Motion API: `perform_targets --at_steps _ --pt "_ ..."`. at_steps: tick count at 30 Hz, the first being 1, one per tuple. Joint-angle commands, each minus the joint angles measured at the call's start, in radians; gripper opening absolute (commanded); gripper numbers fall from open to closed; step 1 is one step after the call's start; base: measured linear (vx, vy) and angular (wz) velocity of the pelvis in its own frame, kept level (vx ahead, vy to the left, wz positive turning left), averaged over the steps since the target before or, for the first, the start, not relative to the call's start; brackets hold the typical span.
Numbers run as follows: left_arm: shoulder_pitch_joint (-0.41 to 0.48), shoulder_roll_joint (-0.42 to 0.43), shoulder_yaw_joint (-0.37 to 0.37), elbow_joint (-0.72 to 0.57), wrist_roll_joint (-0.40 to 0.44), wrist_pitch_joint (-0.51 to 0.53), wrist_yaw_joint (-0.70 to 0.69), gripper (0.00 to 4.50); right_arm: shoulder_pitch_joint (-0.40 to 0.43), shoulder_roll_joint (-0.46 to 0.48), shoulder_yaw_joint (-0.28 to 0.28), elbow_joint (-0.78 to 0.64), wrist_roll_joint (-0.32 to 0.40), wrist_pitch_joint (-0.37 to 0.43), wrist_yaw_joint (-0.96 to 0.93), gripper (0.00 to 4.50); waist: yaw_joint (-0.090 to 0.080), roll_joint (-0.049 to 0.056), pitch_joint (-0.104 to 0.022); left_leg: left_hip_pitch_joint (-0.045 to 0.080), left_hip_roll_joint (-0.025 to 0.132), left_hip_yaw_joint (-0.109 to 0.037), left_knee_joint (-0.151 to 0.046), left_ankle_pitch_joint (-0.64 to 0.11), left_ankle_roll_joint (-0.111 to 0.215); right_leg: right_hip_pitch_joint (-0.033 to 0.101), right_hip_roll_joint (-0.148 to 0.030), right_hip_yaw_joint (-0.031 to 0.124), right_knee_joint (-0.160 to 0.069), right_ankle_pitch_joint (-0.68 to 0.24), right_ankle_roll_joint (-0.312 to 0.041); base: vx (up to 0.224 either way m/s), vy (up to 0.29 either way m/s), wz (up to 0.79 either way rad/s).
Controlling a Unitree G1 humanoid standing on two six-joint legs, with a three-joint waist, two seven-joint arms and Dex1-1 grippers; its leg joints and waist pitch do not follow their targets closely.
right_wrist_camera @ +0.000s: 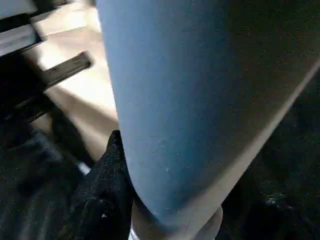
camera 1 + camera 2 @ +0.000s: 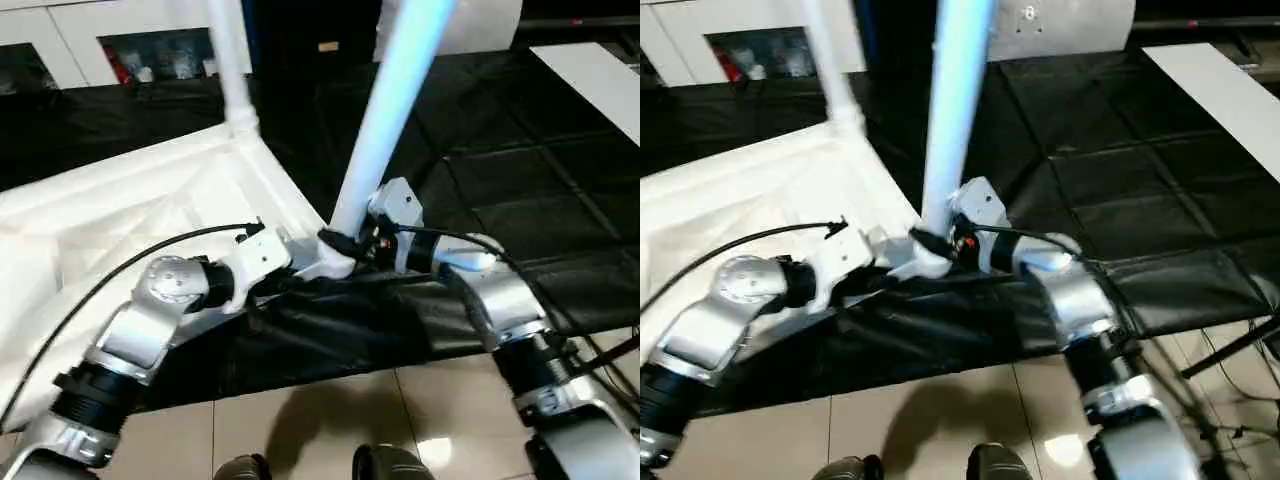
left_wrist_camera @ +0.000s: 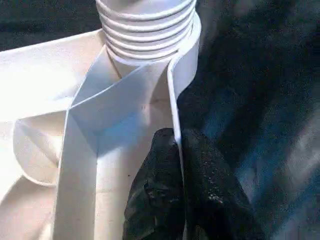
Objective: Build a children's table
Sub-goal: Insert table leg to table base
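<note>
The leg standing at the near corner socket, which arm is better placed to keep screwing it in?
The right. Its gripper is already wrapped round the base of that leg, just above the corner socket. The left gripper is shut on the tabletop's rim beside the socket, steadying it.

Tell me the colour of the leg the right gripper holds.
White, tinted bluish; the leg shows best in the left eye view.
</note>
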Motion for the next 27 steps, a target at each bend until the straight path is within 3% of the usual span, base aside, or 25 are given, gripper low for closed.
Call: perform_targets --at_steps 1,2,5,6,8,10,11,16,24,27 --pt "-0.037 0.031 -0.029 -0.008 -0.001 -0.084 -0.087 0.00 0.070 -0.051 0.079 0.101 -0.057 0.116 0.066 1.90 0.003 0.008 -0.060 -0.003 0.049 -0.005 -0.049 -0.077 0.121 0.060 -0.088 0.058 -0.072 -0.057 -0.258 0.000 0.000 0.00" --pt "-0.065 0.042 -0.045 0.037 0.000 -0.138 -0.127 0.00 0.075 -0.077 0.103 0.081 -0.052 0.131 0.138 1.90 0.007 0.006 -0.057 -0.001 0.047 -0.005 -0.051 -0.084 0.125 0.060 -0.086 0.058 -0.076 -0.063 -0.252 0.000 0.000 0.00" --pt "-0.094 0.044 -0.053 0.081 -0.006 -0.178 -0.156 0.00 0.082 -0.097 0.124 0.064 -0.050 0.144 0.187 1.90 0.017 0.005 -0.059 0.003 0.054 -0.004 -0.051 -0.070 0.125 0.059 -0.092 0.062 -0.066 -0.004 -0.263 0.000 0.000 0.00" --pt "-0.099 0.043 -0.054 0.089 -0.006 -0.184 -0.160 0.00 0.084 -0.100 0.128 0.061 -0.050 0.146 0.194 1.90 0.018 0.006 -0.054 0.003 0.052 -0.003 -0.053 -0.075 0.125 0.058 -0.089 0.060 -0.068 -0.003 -0.264 0.000 0.000 0.00" --pt "-0.145 0.035 -0.062 0.153 -0.004 -0.227 -0.190 0.00 0.101 -0.125 0.161 0.032 -0.047 0.171 0.250 1.90 0.022 0.006 -0.042 0.006 0.051 -0.003 -0.057 -0.102 0.120 0.053 -0.086 0.061 -0.076 -0.041 -0.252 0.000 0.000 0.00" --pt "-0.160 0.032 -0.066 0.171 0.000 -0.239 -0.198 0.00 0.108 -0.131 0.172 0.021 -0.045 0.182 0.266 1.90 0.025 0.004 -0.043 0.007 0.055 -0.002 -0.058 -0.119 0.107 0.055 -0.092 0.062 -0.073 -0.057 -0.251 0.000 0.000 0.00" --pt "-0.181 0.023 -0.070 0.199 0.003 -0.255 -0.212 0.00 0.117 -0.137 0.186 0.006 -0.047 0.195 0.287 1.90 0.025 0.006 -0.037 0.005 0.056 -0.003 -0.060 -0.125 0.103 0.053 -0.094 0.063 -0.075 -0.066 -0.250 0.000 0.000 0.00" --pt "-0.219 0.012 -0.084 0.266 0.003 -0.298 -0.236 0.00 0.130 -0.126 0.205 -0.002 -0.051 0.219 0.303 1.90 0.030 0.001 -0.031 0.006 0.054 -0.001 -0.066 -0.142 0.081 0.052 -0.096 0.066 -0.081 -0.110 -0.230 0.000 0.000 0.00" --pt "-0.229 0.021 -0.078 0.324 0.017 -0.327 -0.237 0.00 0.129 -0.094 0.204 0.020 -0.058 0.226 0.279 1.90 0.029 0.001 -0.014 0.013 0.061 -0.002 -0.083 -0.212 0.061 0.041 -0.100 0.067 -0.104 -0.302 -0.190 0.000 0.000 0.00" --pt "-0.211 0.026 -0.054 0.314 0.006 -0.299 -0.220 0.00 0.131 -0.059 0.170 0.037 -0.069 0.228 0.188 1.90 0.029 -0.001 -0.006 0.017 0.060 -0.004 -0.090 -0.259 0.048 0.037 -0.104 0.070 -0.113 -0.401 -0.167 0.000 0.000 0.00"
